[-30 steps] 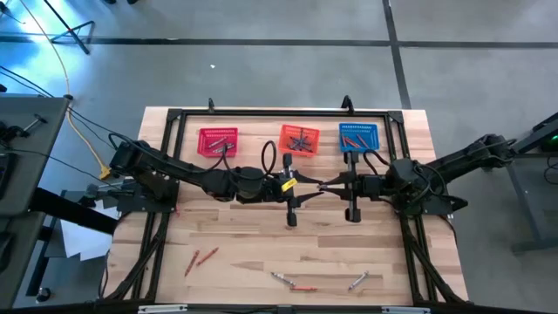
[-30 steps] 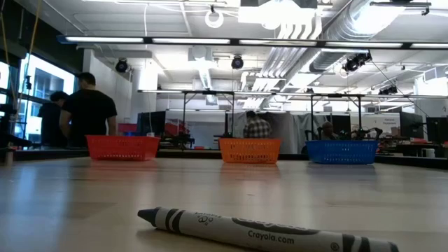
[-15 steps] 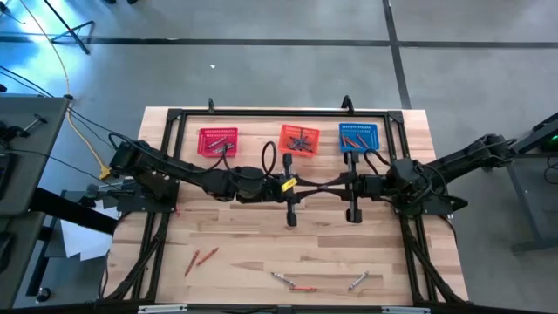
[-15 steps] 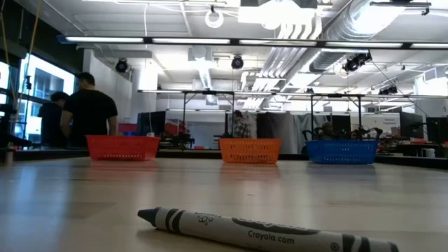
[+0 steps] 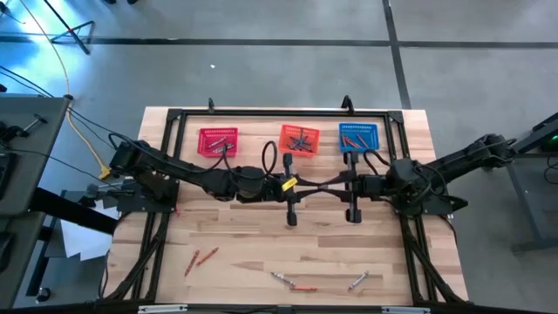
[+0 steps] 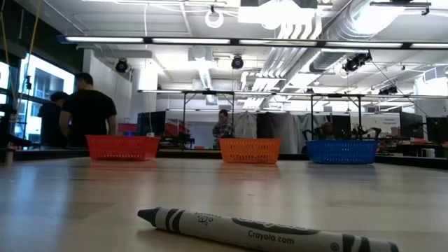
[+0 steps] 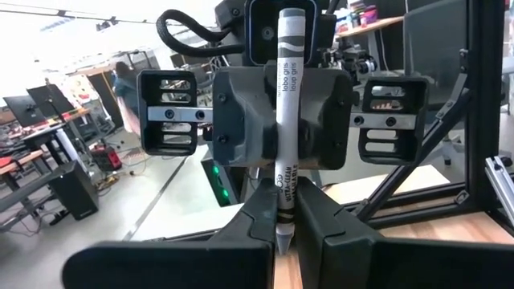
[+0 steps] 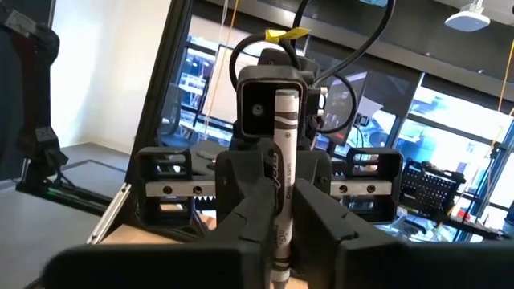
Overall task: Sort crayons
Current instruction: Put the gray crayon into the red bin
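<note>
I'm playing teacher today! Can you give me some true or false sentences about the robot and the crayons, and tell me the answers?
1. Both grippers meet over the middle of the table, with one grey crayon between them. True.
2. The left gripper is wide open. False: it is shut on the grey crayon.
3. Three baskets stand in a row at the far side: the red basket, the orange basket and the blue basket. True.
4. No crayons are left on the table. False: loose crayons lie near the front edge.
5. The blue basket stands between the other two. False: the orange basket is in the middle.
</note>
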